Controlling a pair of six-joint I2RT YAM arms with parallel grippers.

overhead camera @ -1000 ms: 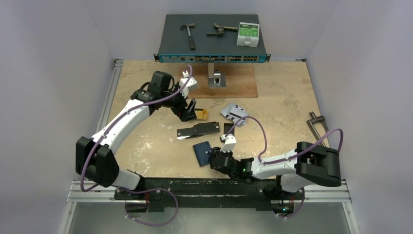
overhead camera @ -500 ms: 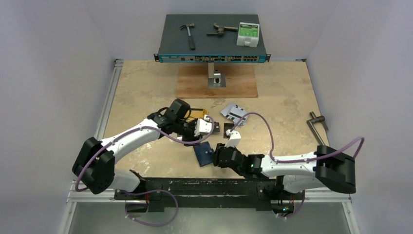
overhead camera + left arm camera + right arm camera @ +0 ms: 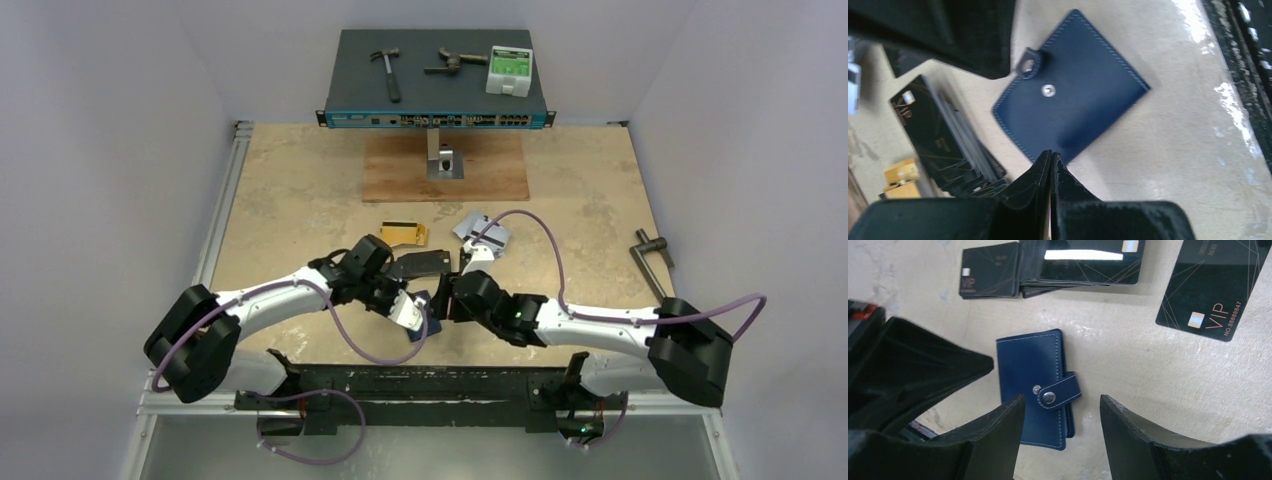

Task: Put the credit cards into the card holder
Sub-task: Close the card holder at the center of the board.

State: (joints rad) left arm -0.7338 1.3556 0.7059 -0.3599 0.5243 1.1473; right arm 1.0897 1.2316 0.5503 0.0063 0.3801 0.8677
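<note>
Since the card holder (image 3: 1030,370) lies flat and shut, though with its snap tab (image 3: 1060,392) unfastened (no card can go in yet), opening it likely comes first: the right gripper (image 3: 1060,405) hovers jaws apart, the tab between them; the left gripper (image 3: 1050,160), pinched closed and empty, points at its edge, the black credit cards (image 3: 1068,262) stacked just beyond

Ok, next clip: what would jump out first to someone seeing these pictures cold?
The dark navy-blue folding card holder lies near the front of the beige tabletop, with both arms bent in over it: the right gripper is open above it and the left gripper is shut at its edge. Just behind lies a fanned stack of glossy black plastic cards, with a gold-yellow card and silver-grey cards farther back.
</note>
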